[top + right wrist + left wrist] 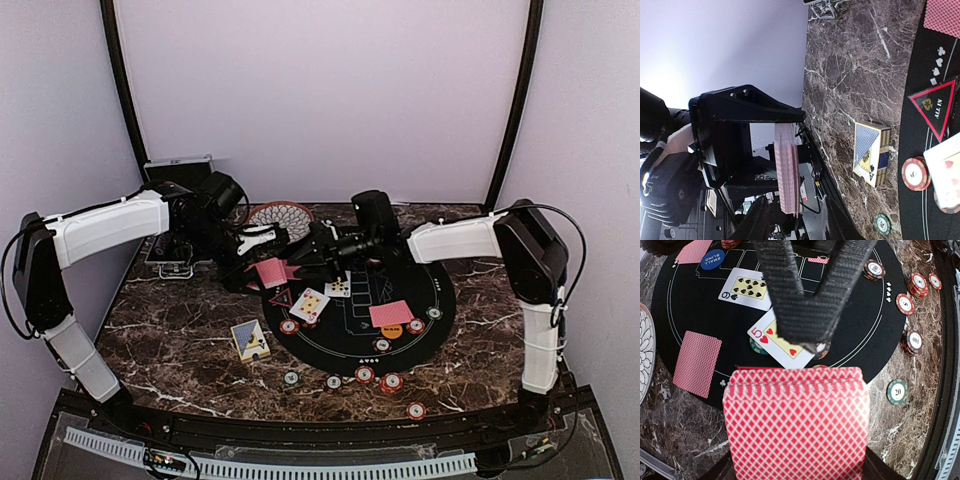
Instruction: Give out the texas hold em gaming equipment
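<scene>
My left gripper [262, 268] is shut on a deck of red-backed playing cards [796, 425], held on edge above the near left rim of the black round mat [440, 300]. My right gripper [300, 264] reaches in from the right. Its fingers [810, 305] stand over the deck's far end, and in the right wrist view the deck [787, 170] sits edge-on in the gap between them. On the mat lie a five of hearts [771, 337], a nine of spades [744, 287], face-down cards [696, 362], a blue button [712, 259], an orange button [391, 331] and a red triangle marker [936, 105].
Striped chips lie along the mat's front edge [365, 374] and on the marble [415, 410]. A blue and gold card box [250, 340] lies left of the mat. The patterned bowl [281, 217] and the silver-edged case [178, 170] stand at the back left.
</scene>
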Robot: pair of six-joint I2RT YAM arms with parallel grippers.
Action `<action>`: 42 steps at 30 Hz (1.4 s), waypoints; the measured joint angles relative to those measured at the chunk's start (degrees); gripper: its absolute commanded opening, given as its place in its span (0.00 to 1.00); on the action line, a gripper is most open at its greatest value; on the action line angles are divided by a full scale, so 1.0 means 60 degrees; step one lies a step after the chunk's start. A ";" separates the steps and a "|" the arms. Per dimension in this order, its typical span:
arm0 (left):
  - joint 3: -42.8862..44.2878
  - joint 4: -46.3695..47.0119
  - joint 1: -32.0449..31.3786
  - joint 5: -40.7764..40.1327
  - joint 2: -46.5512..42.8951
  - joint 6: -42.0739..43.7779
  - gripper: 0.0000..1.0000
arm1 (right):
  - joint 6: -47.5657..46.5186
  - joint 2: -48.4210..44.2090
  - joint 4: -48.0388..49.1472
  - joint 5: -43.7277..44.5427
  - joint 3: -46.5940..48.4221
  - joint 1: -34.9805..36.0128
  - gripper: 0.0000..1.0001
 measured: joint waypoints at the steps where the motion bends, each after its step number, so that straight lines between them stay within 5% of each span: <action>1: 0.0000 0.0000 0.0000 0.0004 0.0000 0.0000 0.00 | -0.0164 -0.0015 -0.0186 0.0029 0.0018 0.0000 0.45; 9: -0.0076 0.0015 0.0000 0.0007 -0.0007 0.0000 0.00 | -0.2590 -0.0102 -0.3289 0.1206 0.0459 -0.0171 0.59; 15: -0.0168 0.0018 0.0000 0.0015 -0.0011 -0.0004 0.00 | -0.3610 -0.0357 -0.4666 0.2157 0.0171 -0.0386 0.59; 42: -0.0168 0.0022 0.0000 0.0026 -0.0029 -0.0004 0.00 | -0.1912 0.0911 -0.1767 0.2164 -0.1053 -0.0390 0.46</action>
